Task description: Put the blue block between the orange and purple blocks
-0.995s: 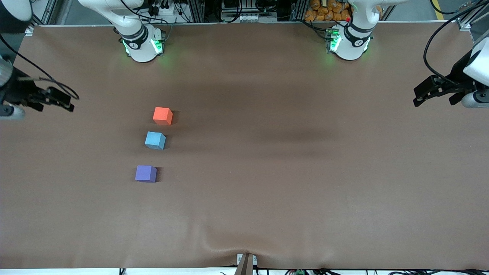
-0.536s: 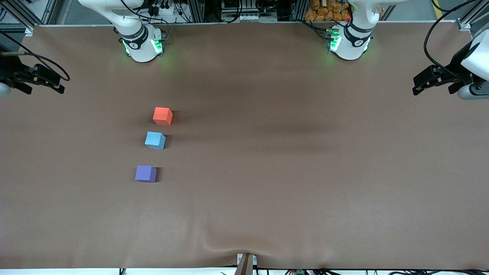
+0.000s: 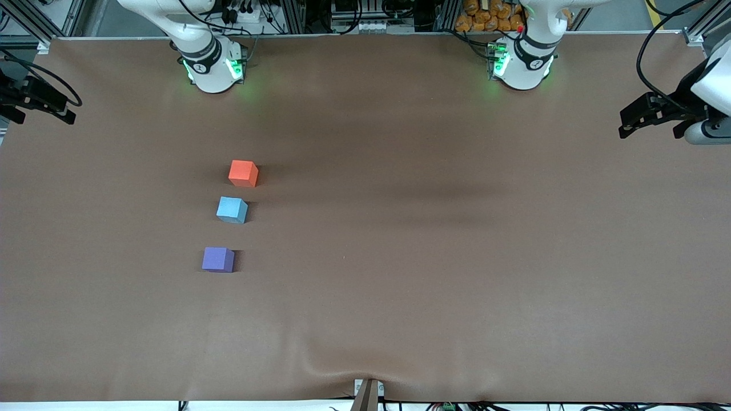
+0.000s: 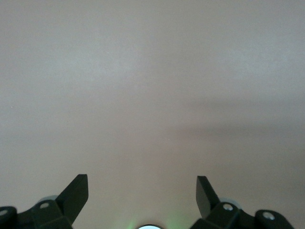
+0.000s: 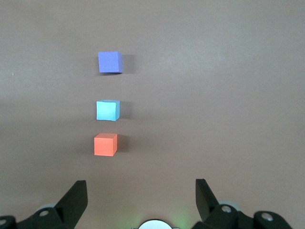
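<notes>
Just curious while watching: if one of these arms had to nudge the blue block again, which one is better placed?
Probably the right. The blue block already sits between the orange block and purple block, toward the right arm's end. The right gripper is open at that end; the left gripper, open too, waits at the other.

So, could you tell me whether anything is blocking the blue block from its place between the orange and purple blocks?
Nothing visible does. The blue block already sits on the table in the gap between the orange block and the purple block, touching neither.
</notes>
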### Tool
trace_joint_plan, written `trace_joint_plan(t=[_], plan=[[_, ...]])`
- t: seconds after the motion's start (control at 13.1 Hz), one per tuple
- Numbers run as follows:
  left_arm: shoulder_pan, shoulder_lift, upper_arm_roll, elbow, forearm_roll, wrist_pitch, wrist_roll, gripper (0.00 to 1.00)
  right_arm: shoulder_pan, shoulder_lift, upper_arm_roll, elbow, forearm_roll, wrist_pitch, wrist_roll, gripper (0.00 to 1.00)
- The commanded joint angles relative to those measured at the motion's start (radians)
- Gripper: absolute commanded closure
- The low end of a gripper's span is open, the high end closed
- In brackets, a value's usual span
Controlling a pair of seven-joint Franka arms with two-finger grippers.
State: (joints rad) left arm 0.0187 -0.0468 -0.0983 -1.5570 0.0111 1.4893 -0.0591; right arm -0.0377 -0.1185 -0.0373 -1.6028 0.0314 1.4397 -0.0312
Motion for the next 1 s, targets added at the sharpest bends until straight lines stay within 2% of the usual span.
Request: trace_joint_plan(t=[0.0,0.46,0.61,0.92], plan=[[0.009,0.002,-0.006,0.028,0.004,-0.021,0.002,0.00,-0.011,0.007,0.017,0.015,-0.008,-0.008,-0.006,0.00],[0.012,-0.007,-0.012,0.014,-0.010,-0.003,-0.070,0.00,-0.011,0.008,0.017,0.009,-0.007,-0.013,-0.007,0.00],[0.010,-0.031,-0.017,-0.027,-0.010,0.015,-0.094,0.00,-0.010,0.008,0.019,0.009,-0.007,-0.015,-0.007,0.00],[0.012,-0.027,-0.012,-0.017,-0.011,0.029,-0.102,0.00,-0.010,0.008,0.020,0.009,-0.007,-0.018,-0.007,0.00]])
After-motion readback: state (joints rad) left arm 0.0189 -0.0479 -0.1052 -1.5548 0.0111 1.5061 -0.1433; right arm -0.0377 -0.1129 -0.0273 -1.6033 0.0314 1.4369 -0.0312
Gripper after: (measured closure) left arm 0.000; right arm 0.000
